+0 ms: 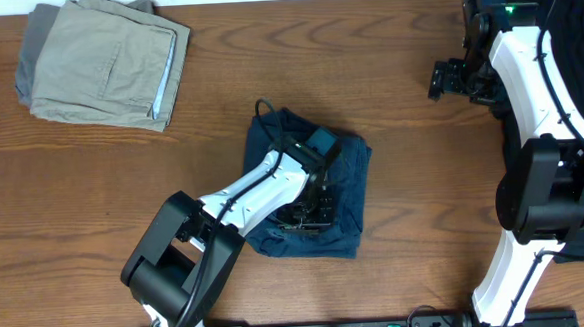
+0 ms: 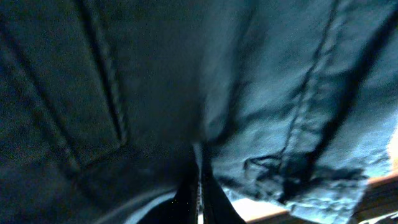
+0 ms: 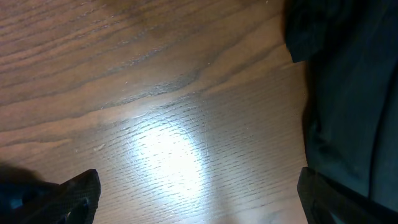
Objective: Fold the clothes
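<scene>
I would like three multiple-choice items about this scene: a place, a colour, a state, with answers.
1. Where is the khaki shorts pile? A) far left of the table B) under the right arm C) table centre
2. What colour is the garment beneath the left gripper? A) red B) navy blue C) white
3. The right gripper is: A) holding khaki shorts B) shut on a sock C) open above bare wood
1 A, the overhead view shows it far left; 2 B, the navy shorts lie under it; 3 C, its jaws stand wide apart over wood.
</scene>
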